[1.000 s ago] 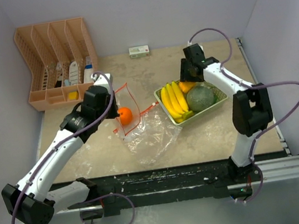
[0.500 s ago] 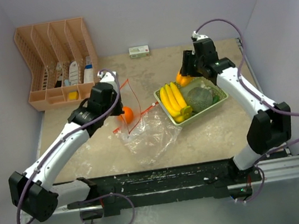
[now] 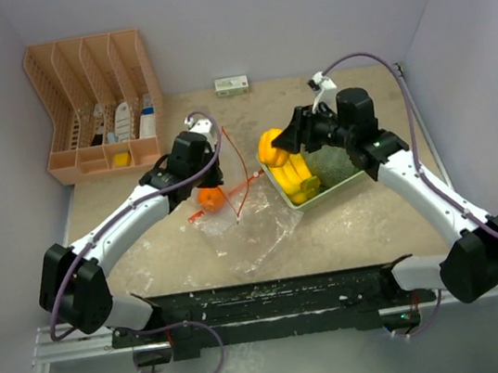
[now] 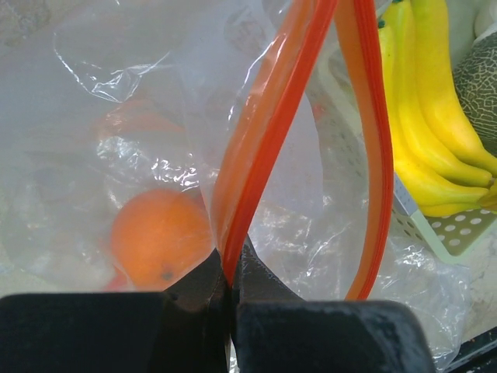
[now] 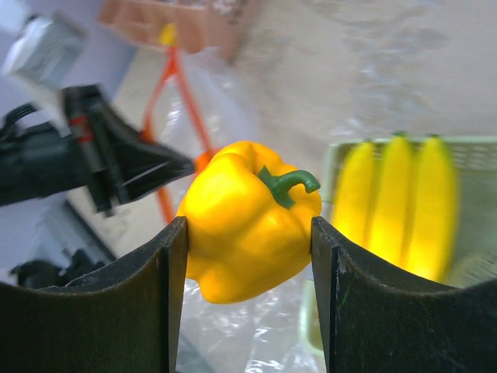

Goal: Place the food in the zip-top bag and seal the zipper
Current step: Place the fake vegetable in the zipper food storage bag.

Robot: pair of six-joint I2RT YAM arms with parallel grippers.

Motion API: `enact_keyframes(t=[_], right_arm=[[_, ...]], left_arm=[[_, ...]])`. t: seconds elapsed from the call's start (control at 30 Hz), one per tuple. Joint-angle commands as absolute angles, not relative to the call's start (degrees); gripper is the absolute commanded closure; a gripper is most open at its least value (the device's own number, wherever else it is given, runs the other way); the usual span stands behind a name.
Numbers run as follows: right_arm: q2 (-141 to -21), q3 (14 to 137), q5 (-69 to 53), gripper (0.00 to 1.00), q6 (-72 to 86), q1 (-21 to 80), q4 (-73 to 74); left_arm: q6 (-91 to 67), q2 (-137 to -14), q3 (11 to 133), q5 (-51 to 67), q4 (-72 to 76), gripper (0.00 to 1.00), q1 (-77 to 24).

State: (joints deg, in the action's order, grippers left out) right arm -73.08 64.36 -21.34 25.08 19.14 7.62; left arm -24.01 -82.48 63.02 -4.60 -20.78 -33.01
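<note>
The clear zip-top bag (image 3: 257,227) lies mid-table, and an orange (image 3: 210,198) is inside it. My left gripper (image 3: 213,145) is shut on one side of its orange-red zipper (image 4: 264,148) and holds it up. The other zipper side arcs away, so the mouth gapes. The pinch (image 4: 227,276) sits right beside the orange (image 4: 159,237). My right gripper (image 5: 248,241) is shut on a yellow bell pepper (image 5: 233,233), held in the air between bag and tray (image 3: 271,146). Bananas (image 3: 292,175) and a green melon (image 3: 332,165) rest in the pale green tray (image 3: 347,184).
A peach organizer rack (image 3: 95,97) stands at the back left with small items in it. A small white box (image 3: 232,84) lies against the back wall. Walls close in on the left, the right and the back.
My right arm has lifted the yellow pepper off the tray and swung it left toward the bag. My left gripper has moved right and down with the zipper edge.
</note>
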Motion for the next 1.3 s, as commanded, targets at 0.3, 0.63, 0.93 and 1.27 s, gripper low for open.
enact_keyframes(t=[0.3,0.63,0.93,1.27], right_arm=[[-78.0,58.2,-35.9,1.00,34.9,30.7,-19.4],[-85.1,59.4,-23.5,1.00,31.9,31.3,-16.6],[-87.3,66.4,-3.9,1.00,28.7,33.7,-8.0],[-90.8,73.3,-1.8,0.00,27.3,36.7,-4.6]], left_arm=[[-25.5,-80.3,65.8,-3.0,-18.1,1.00,-32.8],[-26.2,-76.0,64.4,1.4,-17.6,1.00,-32.7],[-27.3,-74.2,62.5,6.9,-15.9,1.00,-32.8],[-28.6,-75.5,60.2,9.5,-13.2,1.00,-32.8]])
